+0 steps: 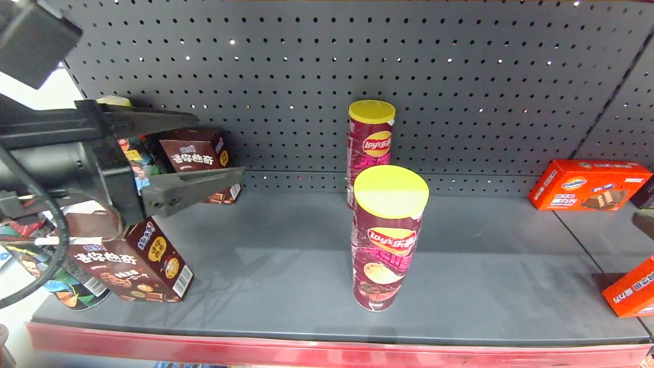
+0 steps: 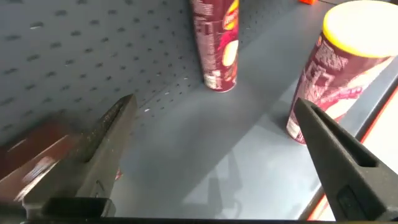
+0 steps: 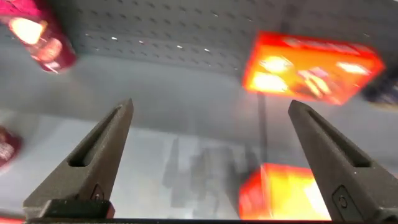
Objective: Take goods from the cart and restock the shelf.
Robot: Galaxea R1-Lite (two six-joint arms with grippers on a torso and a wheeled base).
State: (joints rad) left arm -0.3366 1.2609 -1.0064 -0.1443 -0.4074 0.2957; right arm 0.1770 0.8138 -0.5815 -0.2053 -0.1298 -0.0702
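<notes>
The front chip can (image 1: 388,240) is standing upright near the middle of the shelf (image 1: 286,266), toward its front edge, with a yellow lid on top. The rear chip can (image 1: 370,148) is standing upright straight behind it, close against the pegboard wall (image 1: 460,76), and my left wrist view is showing a clear stretch of shelf between the two.

I am seeing the left fingers (image 1: 194,186) hanging over the left part of the shelf, spread wide and holding nothing. They are pointing across toward the cans and are well apart from both. Beyond them a brown cookie box (image 1: 196,151) is sitting at the back by the wall. A second brown cookie box (image 1: 138,266) is standing upright near the front left corner. Just beside that one a colourful tin (image 1: 66,294) is showing, partly hidden by the arm.

The right fingers (image 3: 99,155) are also spread wide and empty, hanging above the right part of the shelf. An orange box (image 1: 587,184) is resting at the back right by the wall. Another orange box (image 1: 631,286) is lying nearer the front at the right edge. A red strip (image 1: 327,350) is running along the shelf's front.
</notes>
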